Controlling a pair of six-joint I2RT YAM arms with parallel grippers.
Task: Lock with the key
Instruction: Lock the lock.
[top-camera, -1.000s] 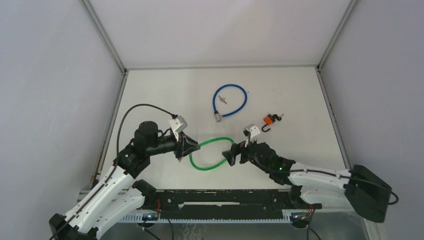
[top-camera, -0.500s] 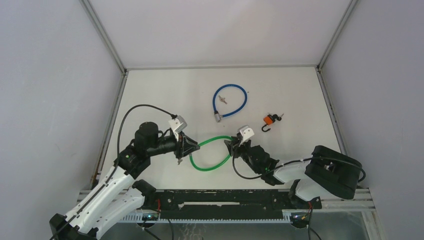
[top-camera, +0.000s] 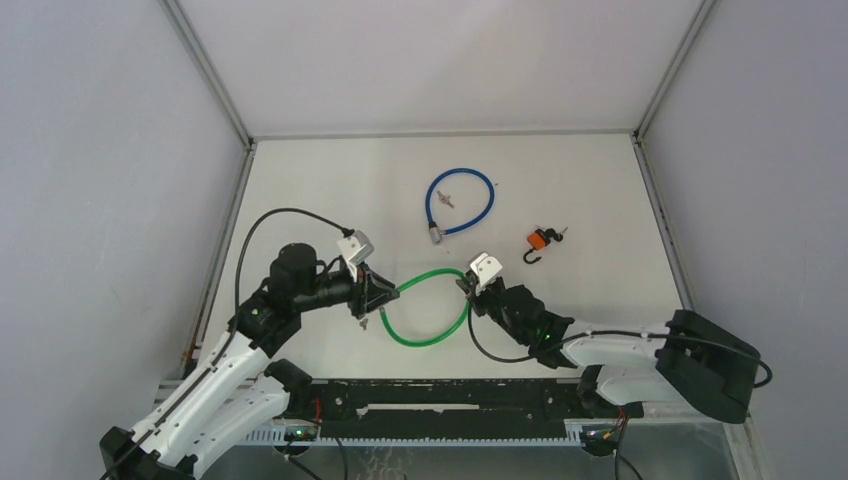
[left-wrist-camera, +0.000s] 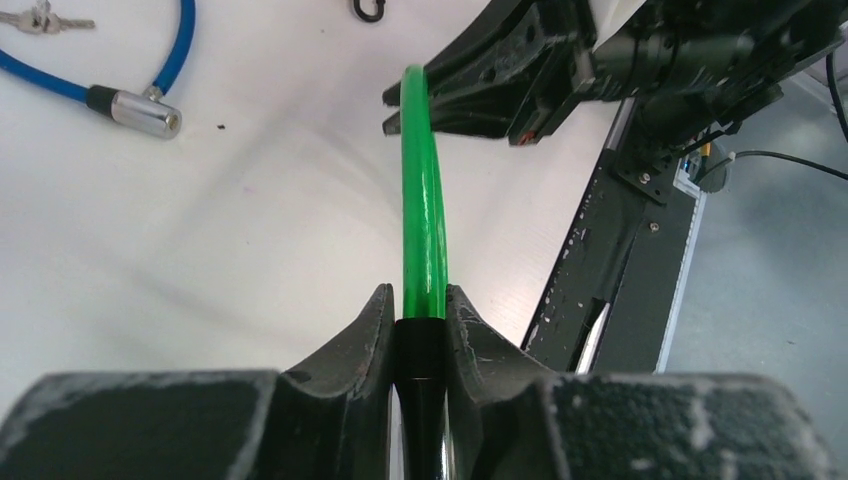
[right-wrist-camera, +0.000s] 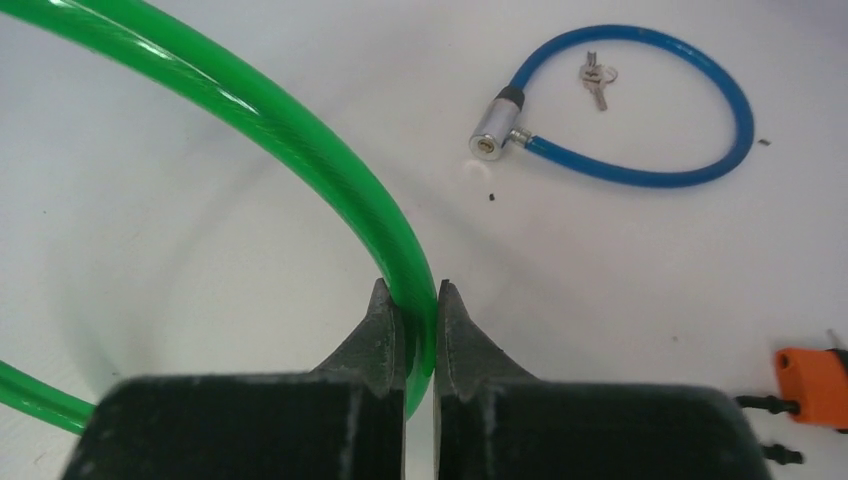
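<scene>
A green cable lock (top-camera: 425, 343) loops across the table between my two grippers. My left gripper (top-camera: 385, 293) is shut on its black end piece (left-wrist-camera: 420, 345), and the green cable (left-wrist-camera: 422, 190) runs straight out from the jaws. A small metal piece, perhaps the key (top-camera: 362, 322), hangs just under that gripper. My right gripper (top-camera: 468, 288) is shut on the cable's other side, the green cable (right-wrist-camera: 300, 130) pinched between its fingertips (right-wrist-camera: 412, 290). In the left wrist view the right gripper (left-wrist-camera: 470, 95) sits at the cable's far end.
A blue cable lock (top-camera: 488, 205) with a silver cylinder (top-camera: 435, 233) and keys (top-camera: 446, 198) inside its loop lies farther back. An orange clip with a black hook (top-camera: 540, 240) lies to the right. The black rail (top-camera: 450, 395) runs along the near edge.
My right gripper was open beside the green loop; it has moved up to the cable's right side and shut on it. The left gripper kept its hold.
</scene>
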